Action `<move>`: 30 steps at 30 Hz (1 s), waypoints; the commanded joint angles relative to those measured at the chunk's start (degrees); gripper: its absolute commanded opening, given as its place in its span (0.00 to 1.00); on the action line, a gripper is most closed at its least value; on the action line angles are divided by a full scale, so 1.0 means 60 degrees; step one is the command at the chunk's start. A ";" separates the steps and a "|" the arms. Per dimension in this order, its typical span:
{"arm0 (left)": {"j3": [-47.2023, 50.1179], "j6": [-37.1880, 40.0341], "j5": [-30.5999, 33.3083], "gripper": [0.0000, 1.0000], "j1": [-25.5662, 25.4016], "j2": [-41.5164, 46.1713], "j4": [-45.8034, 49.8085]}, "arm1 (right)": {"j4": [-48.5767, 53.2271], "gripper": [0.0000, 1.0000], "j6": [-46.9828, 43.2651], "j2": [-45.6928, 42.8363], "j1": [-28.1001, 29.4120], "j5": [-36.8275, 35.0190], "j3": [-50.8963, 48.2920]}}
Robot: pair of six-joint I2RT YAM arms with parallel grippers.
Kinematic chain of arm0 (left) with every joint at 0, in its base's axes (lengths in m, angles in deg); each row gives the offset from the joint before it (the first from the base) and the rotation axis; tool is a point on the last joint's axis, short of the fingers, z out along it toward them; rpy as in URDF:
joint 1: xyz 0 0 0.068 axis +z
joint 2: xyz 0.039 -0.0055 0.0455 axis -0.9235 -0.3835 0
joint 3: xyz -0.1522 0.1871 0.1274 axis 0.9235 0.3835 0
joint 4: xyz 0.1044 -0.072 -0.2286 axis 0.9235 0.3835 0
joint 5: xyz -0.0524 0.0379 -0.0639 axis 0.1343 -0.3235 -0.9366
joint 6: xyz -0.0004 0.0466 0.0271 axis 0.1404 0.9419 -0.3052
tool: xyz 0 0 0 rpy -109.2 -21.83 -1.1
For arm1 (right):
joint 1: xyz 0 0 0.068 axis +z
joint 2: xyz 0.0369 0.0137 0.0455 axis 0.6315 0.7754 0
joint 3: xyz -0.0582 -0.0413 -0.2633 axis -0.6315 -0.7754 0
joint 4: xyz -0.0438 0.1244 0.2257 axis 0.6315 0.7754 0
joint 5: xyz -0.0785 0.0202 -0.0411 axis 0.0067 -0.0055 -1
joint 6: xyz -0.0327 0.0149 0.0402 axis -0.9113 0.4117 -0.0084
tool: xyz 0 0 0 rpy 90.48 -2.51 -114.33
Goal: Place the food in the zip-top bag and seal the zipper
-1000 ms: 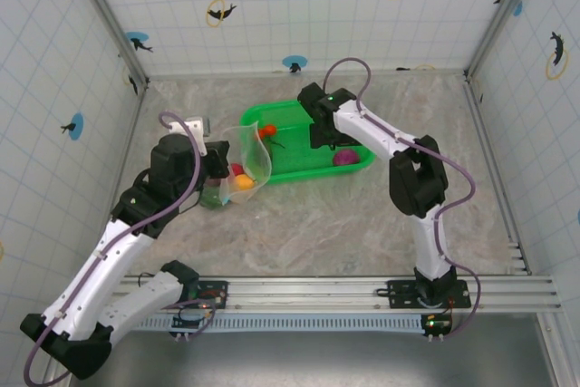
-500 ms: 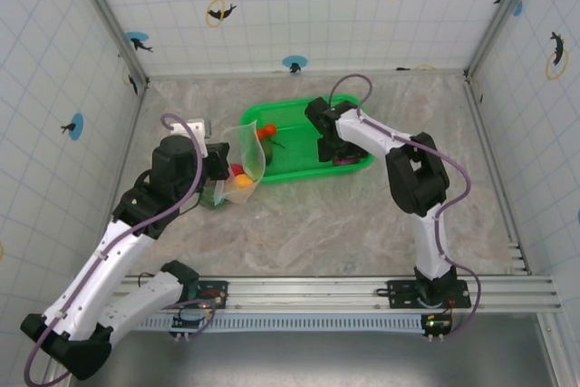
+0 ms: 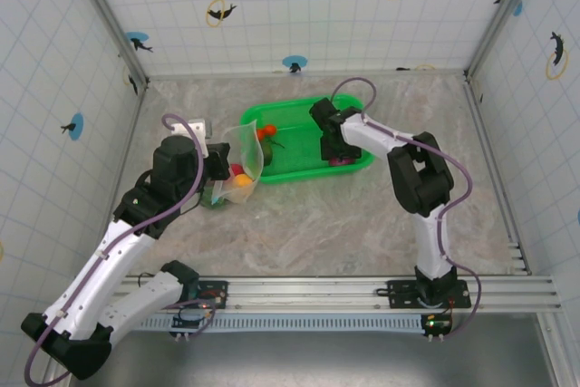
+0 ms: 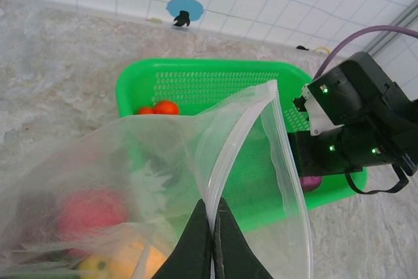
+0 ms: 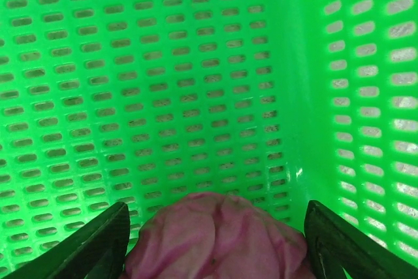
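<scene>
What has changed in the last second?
The right gripper lowered into the green basket over the pink food; its jaws now straddle it, grip not yet clear. The left gripper stays shut on the edge of the zip-top bag, holding it open; the red food hasn't moved.

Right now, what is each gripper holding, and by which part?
The left gripper pinches the zip-top bag by its zipper edge. The right gripper straddles a pink food piece in the green basket; whether it grips cannot be told.
</scene>
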State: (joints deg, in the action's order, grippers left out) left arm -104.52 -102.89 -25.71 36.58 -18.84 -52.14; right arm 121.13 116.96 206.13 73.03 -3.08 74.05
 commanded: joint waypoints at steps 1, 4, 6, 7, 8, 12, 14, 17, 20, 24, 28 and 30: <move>0.0074 0.0038 0.0089 0.00 -0.0039 0.0097 -0.0119 | -0.0162 0.56 -0.0078 -0.0196 -0.0122 0.0062 -0.0427; 0.0009 0.0015 0.0070 0.00 -0.0036 0.0070 -0.0074 | -0.0153 0.57 -0.0139 -0.0521 -0.0122 -0.0143 -0.0401; -0.0078 -0.0017 0.0064 0.00 -0.0039 0.0048 -0.0030 | -0.0252 0.57 -0.0173 -0.0906 -0.0150 -0.0189 -0.0414; -0.0117 -0.0032 0.0057 0.00 -0.0039 0.0041 -0.0014 | -0.0279 0.58 -0.0174 -0.1074 -0.0164 -0.0175 -0.0402; -0.0140 -0.0049 0.0020 0.00 -0.0038 0.0038 -0.0016 | -0.0320 0.58 -0.0170 -0.1254 -0.0180 -0.0170 -0.0365; -0.0140 -0.0140 -0.0093 0.00 -0.0038 0.0011 0.0032 | -0.0761 0.59 -0.0347 -0.2150 -0.0181 0.0367 -0.0414; -0.0142 -0.0214 -0.0180 0.00 -0.0037 0.0011 0.0042 | -0.1396 0.59 -0.0495 -0.2835 -0.0169 0.0862 -0.0742; -0.0141 -0.0321 -0.0271 0.00 -0.0032 -0.0031 0.0107 | -0.2598 0.60 -0.0668 -0.3957 -0.0181 0.2178 -0.1409; -0.0141 -0.0497 -0.0241 0.00 -0.0030 0.0050 0.0172 | -0.3845 0.60 -0.0648 -0.4958 -0.0053 0.3536 -0.2020; -0.0142 -0.0770 -0.0443 0.00 -0.0032 0.0114 0.0229 | -0.4572 0.59 -0.0435 -0.5594 0.0660 0.4318 -0.2049; -0.0142 -0.1064 -0.0612 0.00 -0.0035 0.0150 0.0246 | -0.5365 0.59 -0.0056 -0.5869 0.1594 0.4746 -0.1900; -0.0142 -0.1217 -0.0614 0.00 -0.0034 0.0183 0.0261 | -0.6011 0.59 0.0367 -0.5972 0.1954 0.4972 -0.2029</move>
State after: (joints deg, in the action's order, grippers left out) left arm -104.52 -107.94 -27.99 36.58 -18.73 -51.44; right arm 92.89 116.15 172.36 82.78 22.49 62.84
